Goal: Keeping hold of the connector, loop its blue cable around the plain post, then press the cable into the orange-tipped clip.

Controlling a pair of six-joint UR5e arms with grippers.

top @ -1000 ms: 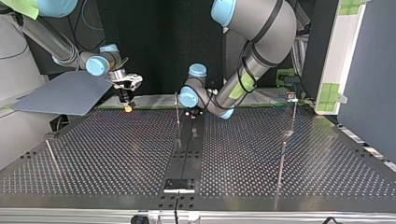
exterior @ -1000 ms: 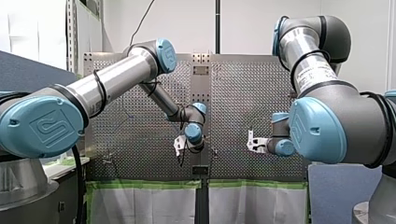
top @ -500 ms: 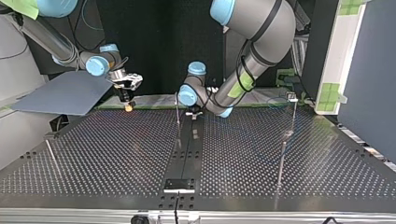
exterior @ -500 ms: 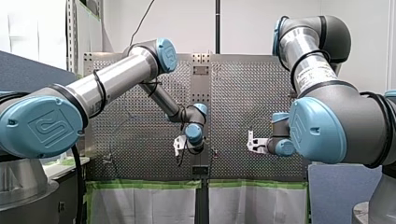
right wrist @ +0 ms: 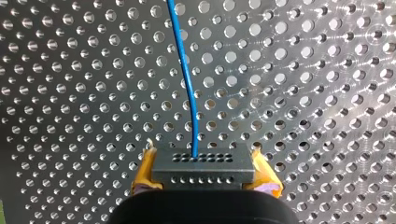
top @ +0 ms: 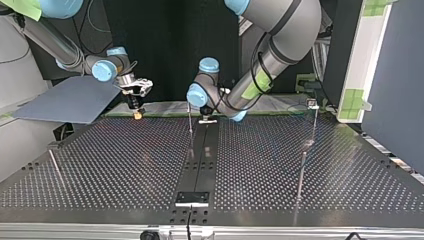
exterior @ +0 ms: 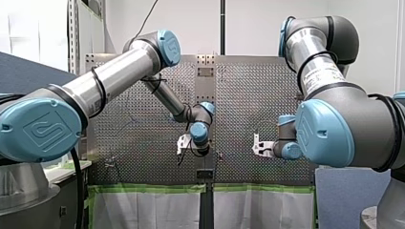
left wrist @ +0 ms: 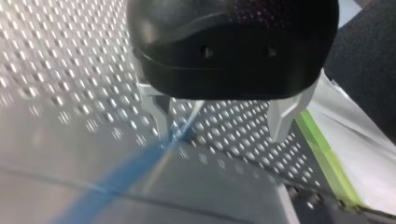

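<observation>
Connector held fast, cable trailing over the board.
Connector point(right wrist: 201, 163) sits clamped between my right gripper's point(right wrist: 203, 174) yellow pads point(right wrist: 144, 170); blue cable point(right wrist: 185, 79) runs ahead over the perforated table point(right wrist: 70, 70). My left gripper point(left wrist: 222, 119) is spread wide, with the cable close by one finger, near a plain post point(top: 190, 119).

The front camera sits behind and above my left arm point(exterior: 114, 78) and right arm point(exterior: 334, 129), between their shoulders, looking out over the desk point(exterior: 248, 95). The top camera stands across the desk, low, facing back at the arms, so the sides are crossed. These two views share the whole desk and both arms, seen from opposite ends. The left wrist camera looks along my left pincer point(left wrist: 219, 133), slanting, very near the desk. The right wrist camera looks along my right pincer point(right wrist: 202, 156) squarely onto the holes, close, past the connector point(right wrist: 201, 170). Both wrist views catch the cable point(right wrist: 187, 79).
</observation>
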